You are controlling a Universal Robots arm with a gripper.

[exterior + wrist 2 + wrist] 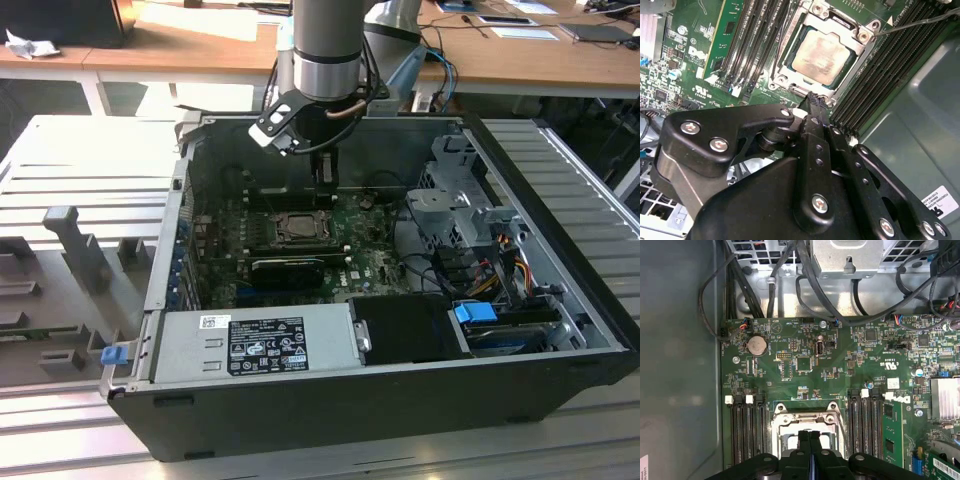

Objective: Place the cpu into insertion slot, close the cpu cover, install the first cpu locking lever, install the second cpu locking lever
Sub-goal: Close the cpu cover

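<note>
The cpu (821,59) lies flat in the insertion slot (785,75), its pale metal face up. The silver cpu cover (866,36) lies down around it as a frame. A thin wire lever (912,21) runs away from one corner of the socket. My gripper (813,100) is shut, its black fingertips pressed together just above the socket's edge, with nothing seen between them. In the first wrist view the shut gripper (809,436) hangs over the insertion slot (777,415). In the exterior view the gripper (323,190) stands inside the open case, just behind the socket (298,227).
Black memory slots (746,432) flank the socket on both sides. A grey power supply box (255,345) fills the case's front, and a drive cage (465,205) with cables sits at the exterior view's right. The case wall (920,125) is close by.
</note>
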